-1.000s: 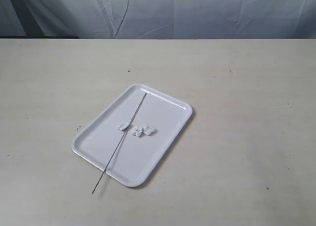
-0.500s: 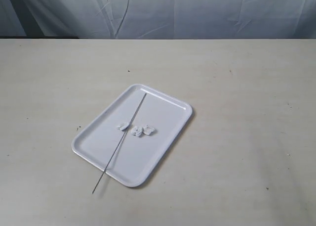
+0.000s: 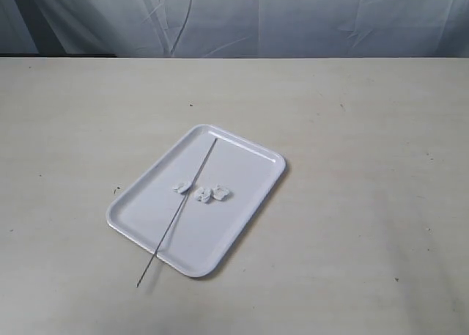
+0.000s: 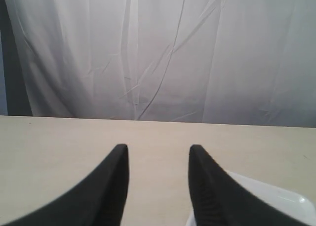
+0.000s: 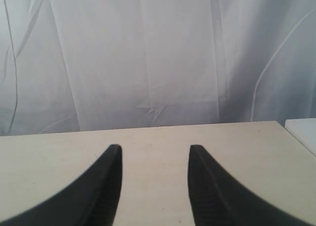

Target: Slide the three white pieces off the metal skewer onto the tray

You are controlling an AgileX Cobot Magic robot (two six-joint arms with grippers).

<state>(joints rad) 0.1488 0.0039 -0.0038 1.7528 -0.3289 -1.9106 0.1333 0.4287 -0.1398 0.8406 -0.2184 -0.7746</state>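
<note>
The metal skewer (image 3: 168,229) lies slantwise across the tray (image 3: 245,170), its near tip overhanging the near rim above the pale table (image 3: 352,203), its far tip close to the far rim. Around mid-tray sit the three white pieces (image 3: 203,195): one just left of the rod, two huddled just right of it. They are too small to tell whether any is threaded on the metal. Neither arm enters the exterior view. The left gripper (image 4: 157,149) hangs over the table with dark fingers spread and nothing between them, one tray corner (image 4: 276,196) showing past a finger. The right gripper (image 5: 154,149) is likewise parted and empty. A white object (image 5: 302,132), cut off by the frame edge, cannot be identified. A creased white curtain (image 3: 293,20) closes the far side.
</note>
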